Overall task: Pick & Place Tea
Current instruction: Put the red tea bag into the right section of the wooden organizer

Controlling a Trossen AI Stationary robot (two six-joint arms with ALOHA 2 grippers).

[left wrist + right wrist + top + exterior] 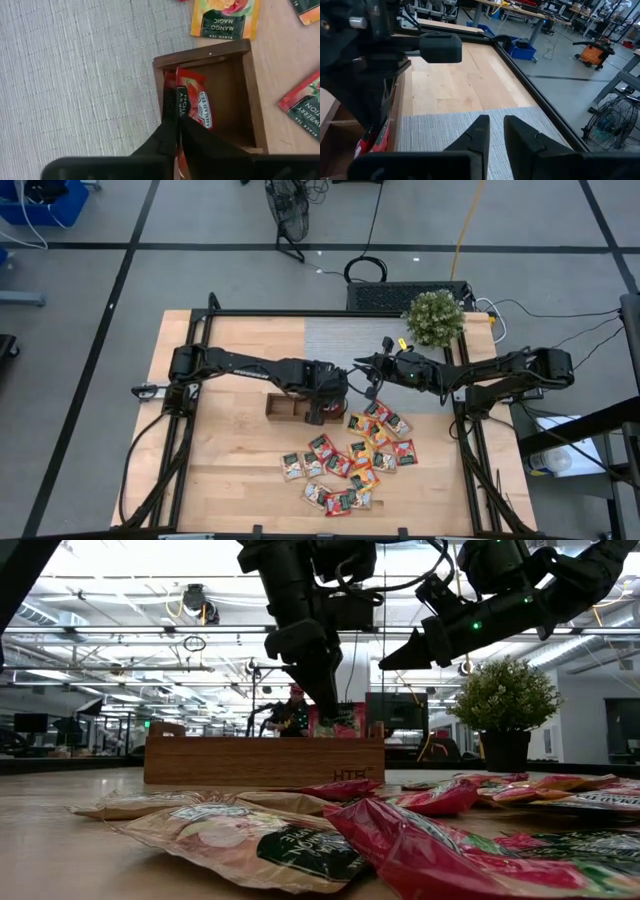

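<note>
The tea sachets (352, 460) lie scattered flat on the table's near half, in red, orange and green-and-white; they fill the foreground of the low view (300, 835). The brown wooden tray (285, 408) stands behind them. My left gripper (322, 410) reaches down into the tray's right end compartment (225, 90) and is shut on a red sachet (195, 100). My right gripper (365, 364) hovers raised over the grey mat (345, 340), right of the tray, open by a small gap (496, 127) and holding nothing. My left gripper pinches the red sachet between its two fingers (167, 125), which come from above, pointing down. The sachet's upper edge (179, 107) sits in the hold. It stands on edge inside the end compartment, close to the compartment's wall (162, 75); the rest of it shows past the fingertips (335, 726).
A potted plant (435, 318) stands at the table's far right corner, behind my right arm. The black frame rails (460, 430) run along the table's sides. An orange mango sachet (225, 17) lies just outside the tray's end. Bare wood lies left of the tray.
</note>
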